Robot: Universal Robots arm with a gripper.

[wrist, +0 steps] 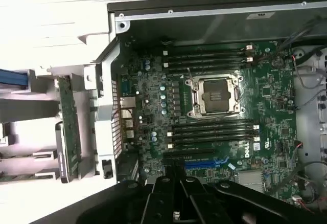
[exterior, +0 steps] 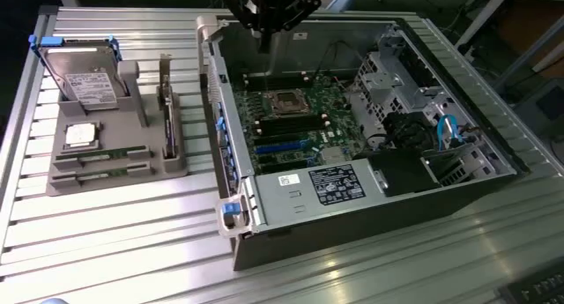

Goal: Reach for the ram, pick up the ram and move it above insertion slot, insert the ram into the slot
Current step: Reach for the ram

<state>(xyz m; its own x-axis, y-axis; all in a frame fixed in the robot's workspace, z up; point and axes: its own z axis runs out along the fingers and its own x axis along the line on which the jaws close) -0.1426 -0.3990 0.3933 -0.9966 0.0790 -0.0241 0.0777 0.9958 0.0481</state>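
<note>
Two green ram sticks (exterior: 99,156) lie side by side in a grey holder (exterior: 115,185) on the exterior view's left, outside the computer case. In the wrist view their ends (wrist: 15,176) show at the picture's edge. The black memory slots (exterior: 286,126) run parallel just beside the square processor socket (exterior: 286,102) on the motherboard; the wrist view shows them as one bank (wrist: 213,132), with another bank (wrist: 207,58) on the socket's other side. My gripper (exterior: 263,45) hangs high over the far end of the open case, shut and holding nothing, its fingers (wrist: 176,201) pressed together.
The holder also carries a silver hard drive with blue rails (exterior: 84,79), a square silver chip (exterior: 81,133) and an upright green board (exterior: 166,119). The case wall (exterior: 216,119) stands between holder and motherboard. A blue socket (exterior: 282,146) and a power supply (exterior: 331,185) sit nearer.
</note>
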